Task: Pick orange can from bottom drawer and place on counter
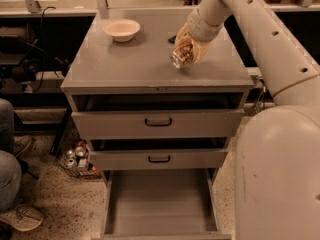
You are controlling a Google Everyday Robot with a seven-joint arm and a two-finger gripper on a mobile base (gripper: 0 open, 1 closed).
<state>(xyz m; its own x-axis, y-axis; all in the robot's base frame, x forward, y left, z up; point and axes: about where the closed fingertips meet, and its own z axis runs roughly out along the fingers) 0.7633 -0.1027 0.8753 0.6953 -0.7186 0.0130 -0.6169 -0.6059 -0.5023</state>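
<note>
My gripper (189, 45) is over the right middle of the counter (135, 64) and is opening to let go of the orange can (181, 55). The can is tilted, with its silver top pointing down and to the left, just above the counter surface or touching it; I cannot tell which. The bottom drawer (160, 199) is pulled fully open below, and its grey floor is bare. My arm reaches in from the upper right.
A cream bowl (122, 29) stands at the counter's back left. The two upper drawers with black handles (158, 122) are slightly open. Red-and-silver cans (75, 156) sit on the floor left of the cabinet. A person's leg and shoe (15, 214) are at the far left.
</note>
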